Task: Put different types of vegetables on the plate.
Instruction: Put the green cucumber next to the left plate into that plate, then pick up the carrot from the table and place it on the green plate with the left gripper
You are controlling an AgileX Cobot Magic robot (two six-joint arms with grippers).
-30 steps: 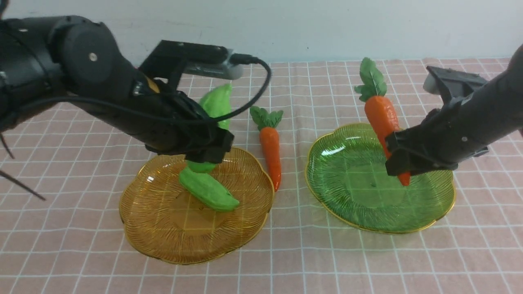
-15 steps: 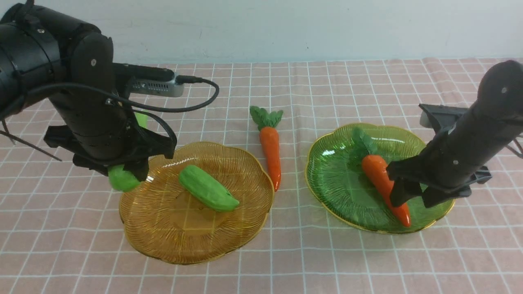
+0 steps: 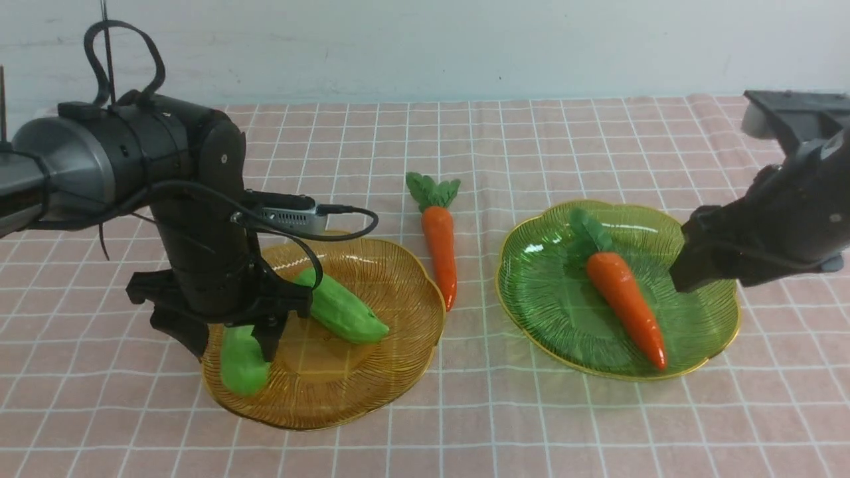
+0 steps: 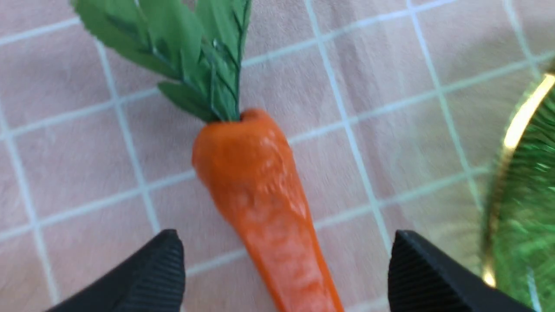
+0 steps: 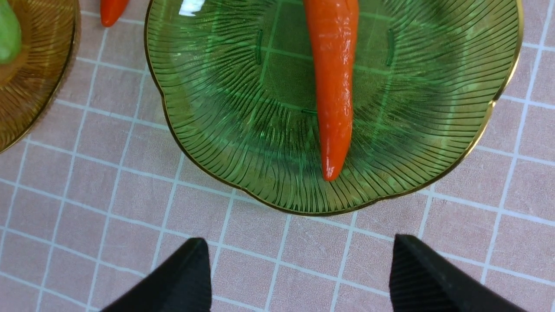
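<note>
Two light-green gourds are on the amber plate [image 3: 398, 312]: one [image 3: 342, 315] lies near its middle, the other [image 3: 242, 365] rests at its left rim. My left gripper [image 3: 232, 345] points down over the carrot on the cloth, fingers spread either side of it, open. The left wrist view shows a carrot [image 4: 256, 186] on the cloth between the wide-apart fingertips of the left gripper [image 4: 284, 260], untouched. A second carrot [image 3: 624, 305] [image 5: 331, 86] lies in the green plate [image 3: 551, 299] [image 5: 217, 108]. My right gripper [image 3: 687, 265] [image 5: 299, 268] is open and empty, raised beside that plate's right rim.
One carrot [image 3: 439, 249] lies on the pink checked cloth between the two plates, leaves toward the back wall. The amber plate's rim [image 5: 39, 86] shows at the edge of the right wrist view. The green plate's gold rim [image 4: 520, 121] shows in the left wrist view.
My left arm carried the second gourd from behind the amber plate to its left rim and opened. My right gripper let the carrot fall flat in the green plate and pulled back to the right.
</note>
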